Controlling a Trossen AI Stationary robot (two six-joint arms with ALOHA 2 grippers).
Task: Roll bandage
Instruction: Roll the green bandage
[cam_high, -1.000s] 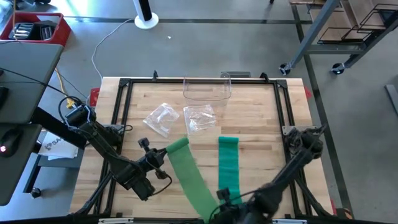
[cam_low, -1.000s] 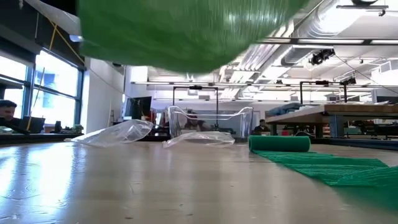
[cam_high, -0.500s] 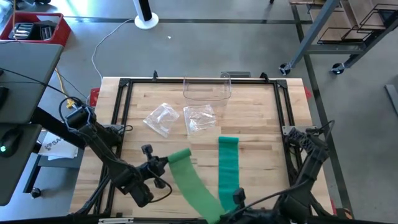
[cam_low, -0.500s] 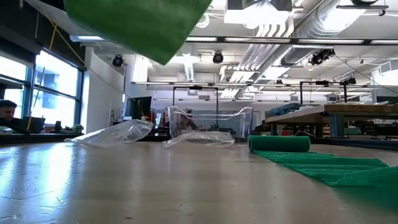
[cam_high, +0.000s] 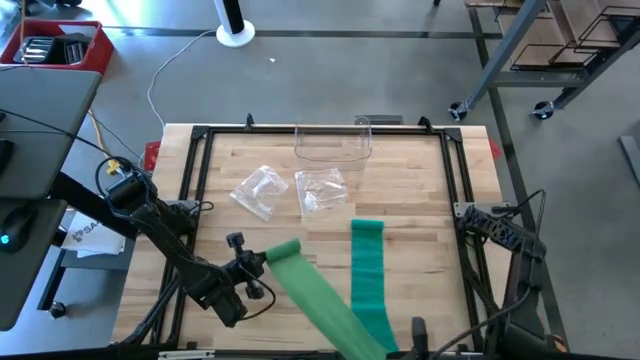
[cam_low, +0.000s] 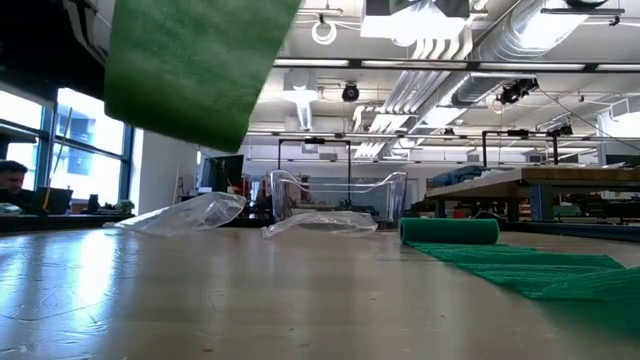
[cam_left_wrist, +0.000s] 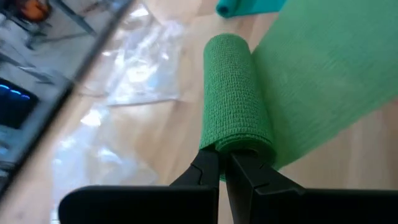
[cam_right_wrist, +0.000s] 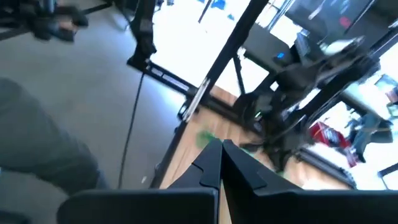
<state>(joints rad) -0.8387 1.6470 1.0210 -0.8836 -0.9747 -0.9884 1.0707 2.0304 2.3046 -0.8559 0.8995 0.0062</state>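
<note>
A: Why is the bandage held up off the wood?

B: My guess is tension. The left gripper (cam_left_wrist: 222, 163), over the table's near-left part, has its fingers pinched tight on the end of a small green roll (cam_left_wrist: 235, 102). The unrolled green strip (cam_high: 325, 305) runs from that roll toward the table's near edge, so keeping the roll raised probably keeps the strip taut and straight for winding.

A: And the right gripper?

B: The right gripper (cam_right_wrist: 220, 163) is clenched on the free end of the lifted green strip. It has its arm swung out past the table's near-right corner, and its own camera looks across the floor at the table frame from outside. I take it as pulling the strip taut.

A: Is that one bandage or two?

B: I count two green lengths. One is held between the two grippers. The second strip (cam_high: 367, 268) lies flat on the wood, right of centre, with its own rolled end (cam_low: 450, 231) pointing to the far edge. Near the table's near edge the two cross, and I cannot tell whether they join there.

A: Anything else on the table?

B: Two crumpled clear plastic bags (cam_high: 258, 189) side by side at mid-table, and one clear plastic container (cam_high: 333, 146) at the far edge. All three sit well apart from the lifted roll, likely set back to keep the rolling area free
</note>
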